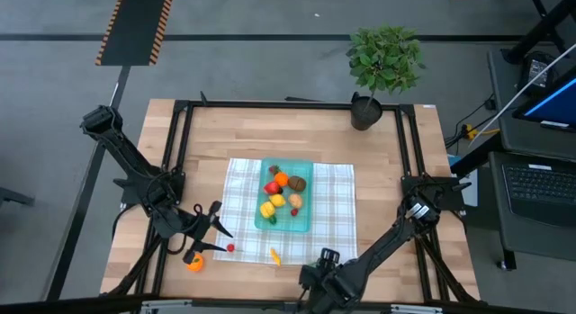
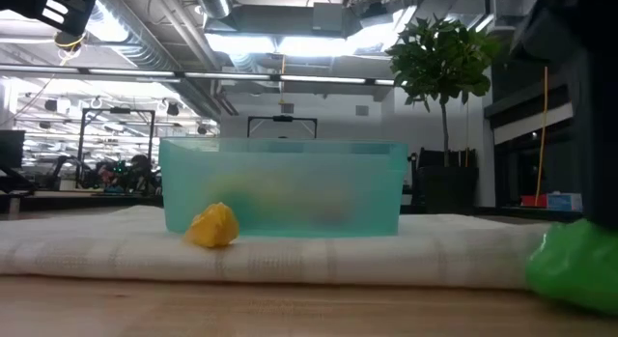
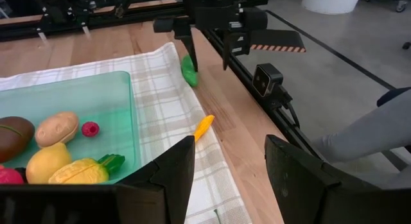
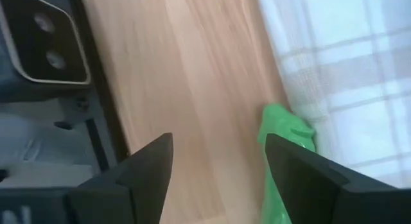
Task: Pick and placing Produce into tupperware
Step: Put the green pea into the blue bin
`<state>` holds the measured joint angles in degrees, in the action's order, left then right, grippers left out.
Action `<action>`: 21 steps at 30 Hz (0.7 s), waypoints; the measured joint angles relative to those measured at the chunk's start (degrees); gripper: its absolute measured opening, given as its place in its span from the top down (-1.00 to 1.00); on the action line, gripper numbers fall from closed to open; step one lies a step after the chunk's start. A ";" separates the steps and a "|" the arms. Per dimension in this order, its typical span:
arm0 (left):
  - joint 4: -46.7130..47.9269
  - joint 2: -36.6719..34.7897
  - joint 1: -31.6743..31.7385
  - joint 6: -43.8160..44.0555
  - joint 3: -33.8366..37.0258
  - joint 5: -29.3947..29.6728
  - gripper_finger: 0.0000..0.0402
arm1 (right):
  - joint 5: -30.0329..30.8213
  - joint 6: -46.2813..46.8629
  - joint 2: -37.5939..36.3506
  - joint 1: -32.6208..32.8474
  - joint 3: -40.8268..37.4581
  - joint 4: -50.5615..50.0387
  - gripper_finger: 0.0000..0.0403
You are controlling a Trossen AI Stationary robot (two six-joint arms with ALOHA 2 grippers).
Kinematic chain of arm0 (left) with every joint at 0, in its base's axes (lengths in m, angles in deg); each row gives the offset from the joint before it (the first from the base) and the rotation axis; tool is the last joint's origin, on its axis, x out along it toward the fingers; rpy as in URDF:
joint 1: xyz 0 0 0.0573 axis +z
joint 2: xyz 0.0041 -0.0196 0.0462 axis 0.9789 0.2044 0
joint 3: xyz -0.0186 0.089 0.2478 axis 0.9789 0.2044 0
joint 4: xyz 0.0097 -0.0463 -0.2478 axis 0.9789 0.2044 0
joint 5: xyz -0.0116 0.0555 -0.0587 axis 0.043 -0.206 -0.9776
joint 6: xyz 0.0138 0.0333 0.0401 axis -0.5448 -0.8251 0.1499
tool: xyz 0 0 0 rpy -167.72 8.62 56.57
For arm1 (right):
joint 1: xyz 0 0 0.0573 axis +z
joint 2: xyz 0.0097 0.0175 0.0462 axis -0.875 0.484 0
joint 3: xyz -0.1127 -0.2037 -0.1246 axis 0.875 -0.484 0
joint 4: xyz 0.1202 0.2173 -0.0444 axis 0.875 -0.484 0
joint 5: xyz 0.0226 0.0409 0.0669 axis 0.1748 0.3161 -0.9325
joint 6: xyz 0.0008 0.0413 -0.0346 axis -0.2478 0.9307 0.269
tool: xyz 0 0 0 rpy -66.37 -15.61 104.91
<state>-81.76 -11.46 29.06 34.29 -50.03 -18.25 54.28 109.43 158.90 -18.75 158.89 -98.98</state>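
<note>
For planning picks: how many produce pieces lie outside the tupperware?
4: an orange one and a red one by the left end effector, a yellow one on the cloth's edge, a green one by the right end effector. More may be hidden.

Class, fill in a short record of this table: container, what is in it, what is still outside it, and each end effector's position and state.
Container: teal tub on checked cloth
Inside: about ten toy fruits and vegetables
Outside: yellow piece, green piece, red piece, orange piece
Left end effector: open, over the red piece, empty
Right end effector: open, by the green piece at the cloth's edge, empty
</note>
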 joint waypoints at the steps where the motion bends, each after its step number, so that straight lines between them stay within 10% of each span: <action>1: 0.02 0.00 0.00 0.00 0.00 0.00 0.11 | -0.02 0.01 0.00 0.22 0.25 0.13 -0.24; 21: 0.85 0.00 0.00 0.00 0.00 0.00 0.11 | 5.55 2.30 -0.07 2.52 1.43 -9.74 -0.24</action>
<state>-80.91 -11.46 29.06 34.29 -50.03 -18.25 59.84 111.73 158.83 -16.23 160.32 -108.72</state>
